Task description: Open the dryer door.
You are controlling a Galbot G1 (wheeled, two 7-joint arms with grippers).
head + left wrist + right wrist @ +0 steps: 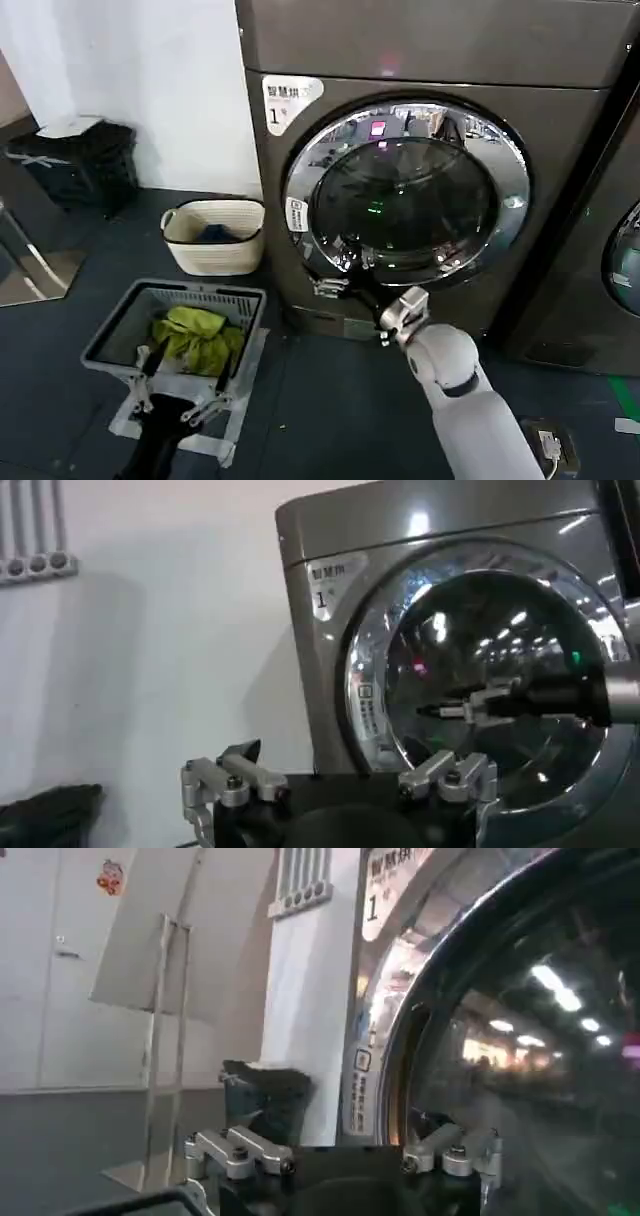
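Dryer door (405,195): round porthole, chrome ring around dark tinted glass, front of a dark grey-brown machine (300,270); glass shows reflections, drum contents not discernible. Whether the door sits flush or is slightly ajar at its lower-left rim cannot be told. White sticker (288,103) at the upper-left corner reads "1" below printed characters too small to read; a smaller white label (296,214) on the ring's left edge is illegible. Neighbouring machine's round door (624,260) is cut off at the right edge. Right gripper (345,285): at the door's lower-left rim, white forearm rising from below; jaws spread, one finger just beside the chrome edge in the right wrist view, contact unclear. Left gripper (178,400): low over the floor, jaws spread, above a grey mesh basket (120,325) holding yellow-green cloth (198,335). Cream basket (213,245) beside the machine holds something dark blue, mostly hidden. Black bin (80,160) stands by the white wall.
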